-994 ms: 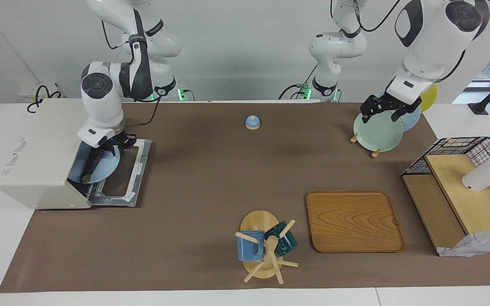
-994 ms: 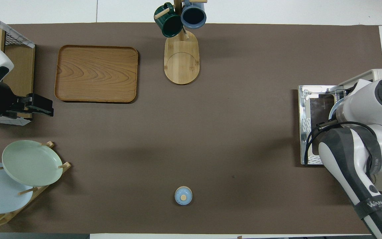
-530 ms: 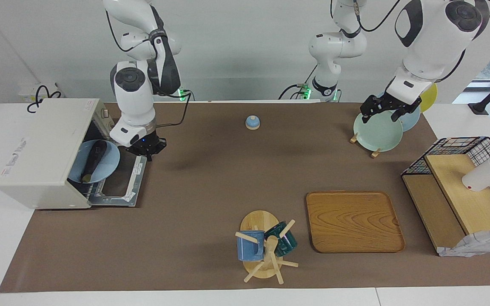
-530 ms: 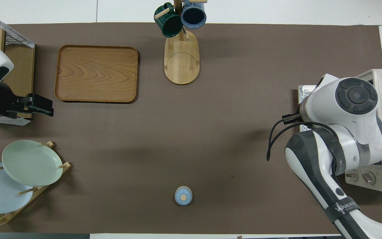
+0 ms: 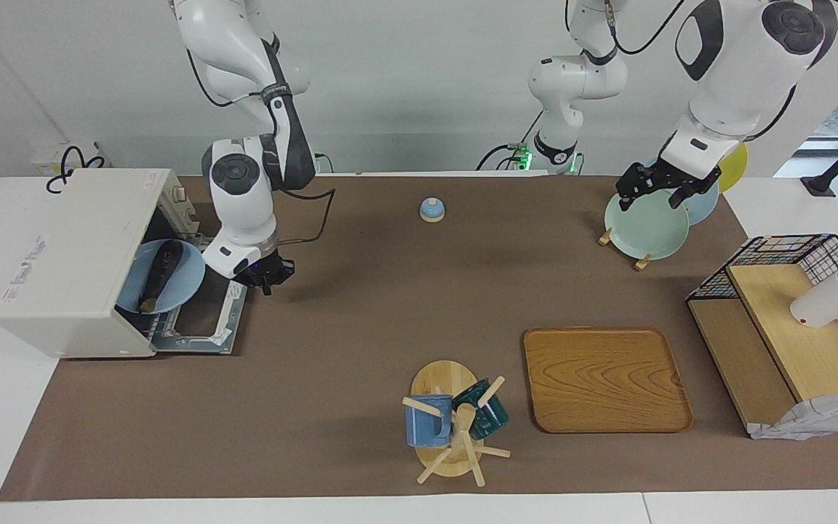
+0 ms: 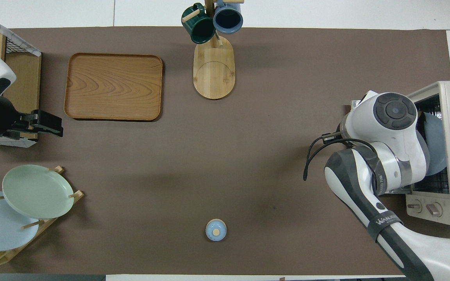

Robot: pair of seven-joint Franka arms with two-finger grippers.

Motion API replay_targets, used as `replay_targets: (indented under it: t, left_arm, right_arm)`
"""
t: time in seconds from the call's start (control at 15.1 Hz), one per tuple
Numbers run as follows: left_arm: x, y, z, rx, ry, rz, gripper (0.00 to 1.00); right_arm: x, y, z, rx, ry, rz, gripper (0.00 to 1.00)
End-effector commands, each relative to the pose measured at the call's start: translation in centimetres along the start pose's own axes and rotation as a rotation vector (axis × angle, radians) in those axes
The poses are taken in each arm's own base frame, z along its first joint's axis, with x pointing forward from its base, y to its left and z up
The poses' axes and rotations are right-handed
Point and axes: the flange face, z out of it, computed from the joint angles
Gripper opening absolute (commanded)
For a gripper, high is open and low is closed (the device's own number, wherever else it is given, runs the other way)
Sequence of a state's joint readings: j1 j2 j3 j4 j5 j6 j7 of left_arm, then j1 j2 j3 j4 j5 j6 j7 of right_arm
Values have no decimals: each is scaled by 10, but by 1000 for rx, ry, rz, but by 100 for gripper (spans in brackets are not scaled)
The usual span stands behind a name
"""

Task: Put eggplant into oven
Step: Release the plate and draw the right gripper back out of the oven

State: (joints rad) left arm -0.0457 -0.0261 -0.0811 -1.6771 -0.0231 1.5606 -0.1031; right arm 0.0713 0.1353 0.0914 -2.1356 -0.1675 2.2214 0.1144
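Now eggplant (image 5: 159,271) lying on blue plate (image 5: 180,287) inside oven (image 5: 70,262), door (image 5: 217,320) dropped open. Right hand (image 5: 268,275) shut, empty, over door's edge at eggplant's three o'clock in facing view. Left hand (image 5: 657,188) wide, empty, waiting near green plate (image 5: 644,231), well apart.

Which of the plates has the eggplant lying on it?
The light blue plate inside the open oven, with the eggplant on it. The other plates stand bare in the rack at the left arm's end.
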Motion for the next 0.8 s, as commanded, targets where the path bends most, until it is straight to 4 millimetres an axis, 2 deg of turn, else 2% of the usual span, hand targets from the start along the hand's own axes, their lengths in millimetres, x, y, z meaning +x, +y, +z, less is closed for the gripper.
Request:
replay_targets:
  t: [0.0, 0.73]
  left_arm:
    - [-4, -3, -5, 2, 5, -13, 100]
    - [-4, -2, -5, 2, 5, -11, 100]
  right_arm:
    - [-1, -1, 2, 15, 13, 20, 0]
    - [-6, 2, 22, 16, 1, 15, 0]
